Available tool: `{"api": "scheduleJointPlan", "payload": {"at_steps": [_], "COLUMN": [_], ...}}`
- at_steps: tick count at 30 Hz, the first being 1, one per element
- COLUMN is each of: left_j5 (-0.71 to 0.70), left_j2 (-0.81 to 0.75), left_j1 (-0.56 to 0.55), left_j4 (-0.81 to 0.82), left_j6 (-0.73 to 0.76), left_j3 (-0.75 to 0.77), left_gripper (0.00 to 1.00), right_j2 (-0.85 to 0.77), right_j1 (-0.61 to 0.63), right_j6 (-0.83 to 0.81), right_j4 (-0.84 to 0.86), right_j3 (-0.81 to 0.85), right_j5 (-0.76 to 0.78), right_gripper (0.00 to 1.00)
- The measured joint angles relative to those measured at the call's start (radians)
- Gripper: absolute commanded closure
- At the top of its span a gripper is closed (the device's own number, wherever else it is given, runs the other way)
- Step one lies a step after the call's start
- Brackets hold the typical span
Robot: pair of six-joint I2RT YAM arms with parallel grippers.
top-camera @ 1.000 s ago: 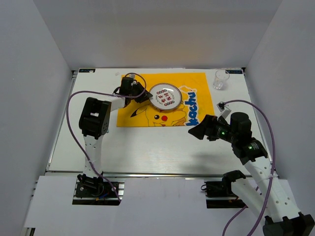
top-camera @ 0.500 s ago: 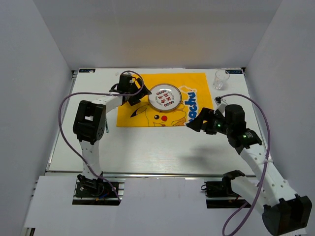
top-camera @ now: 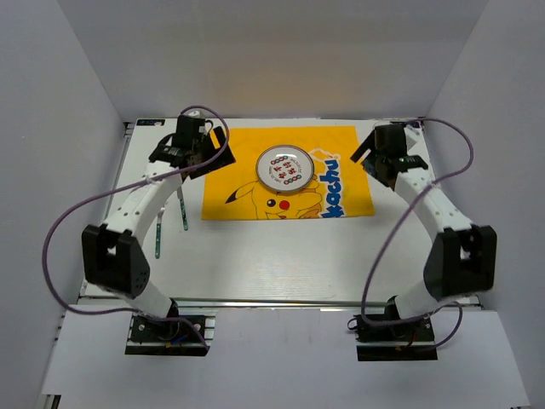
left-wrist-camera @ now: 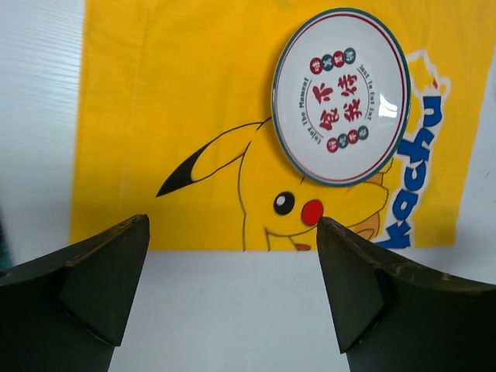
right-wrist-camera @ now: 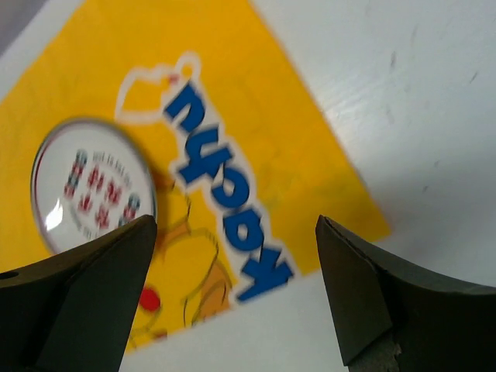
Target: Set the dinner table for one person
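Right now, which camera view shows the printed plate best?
Left wrist: the plate is whole, sharp, its lettering readable, on the Pikachu placemat. Top external shows the plate whole but small; right wrist shows it blurred, its lower edge hidden.

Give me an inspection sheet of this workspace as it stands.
Surface: large white rectangular tabletop, metal rail along front.
Job's things: yellow Pikachu-print cloth placemat lies flat; round white plate with red and green lettering sits on it; two thin sticks lie left of the placemat, kind unclear.
Clutter: nothing seen.
Grippers: left gripper and right gripper both open, empty, near the placemat's far corners.
Cables: purple cables loop from both arms.
Surroundings: plain white walls on three sides.
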Motion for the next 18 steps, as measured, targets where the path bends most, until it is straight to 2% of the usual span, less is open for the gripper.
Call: {"api": "scheduleJointPlan", "payload": {"at_steps": [4,11,13,18], "left_j5": [-0.044,-0.091,-0.089,-0.088], "left_j2": [-0.15,-0.39,-0.41,-0.401], "left_j1": [0.002,0.004,0.004,0.004], "left_j4": [-0.08,-0.077,-0.077,-0.046], "left_j6": [0.096,0.139,0.148,0.158], "left_j3": [-0.068,-0.391,-0.42,-0.42], "left_gripper": [0.02,0.02,0.02,0.02], "right_j2": [0.253,0.698,0.773,0.834], "right_j1": [-0.074,-0.154,-0.173,-0.214], "right_j6": [0.003,-0.107,-0.143,-0.183], "right_j4": [-0.026,-0.106,-0.106,-0.117], "right_j3": [0.247,0.87,0.958,0.97], "right_j5": [0.118,0.23,0.235,0.22], "right_gripper": [0.11,0.12,0.14,0.16]}}
